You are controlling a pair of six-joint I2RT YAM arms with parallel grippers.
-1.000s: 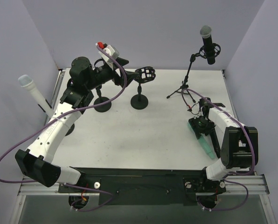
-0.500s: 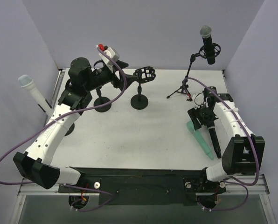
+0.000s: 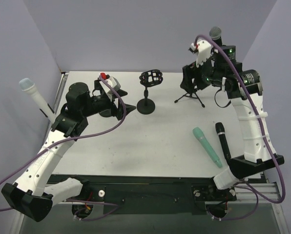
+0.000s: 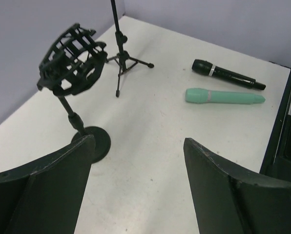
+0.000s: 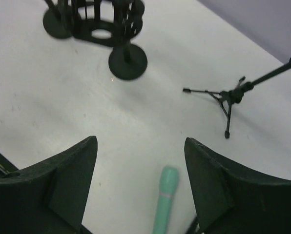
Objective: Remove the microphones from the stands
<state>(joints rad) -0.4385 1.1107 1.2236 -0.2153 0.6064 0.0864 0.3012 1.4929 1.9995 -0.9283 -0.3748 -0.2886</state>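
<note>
Right fingers [image 5: 62,185] and left fingers [image 4: 48,190] stand wide, empty. Square the right pair on the microphone [image 3: 215,34] (below its grille), then lift straight from the stand [image 5: 228,97].

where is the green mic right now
In the top view, the green microphone lies flat on the table, right side, just left of the black microphone.

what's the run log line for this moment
right claw: open, empty, raised near tripod stand | left claw: open, empty | microphone: on tripod stand | green microphone, black microphone: lying on table
</note>
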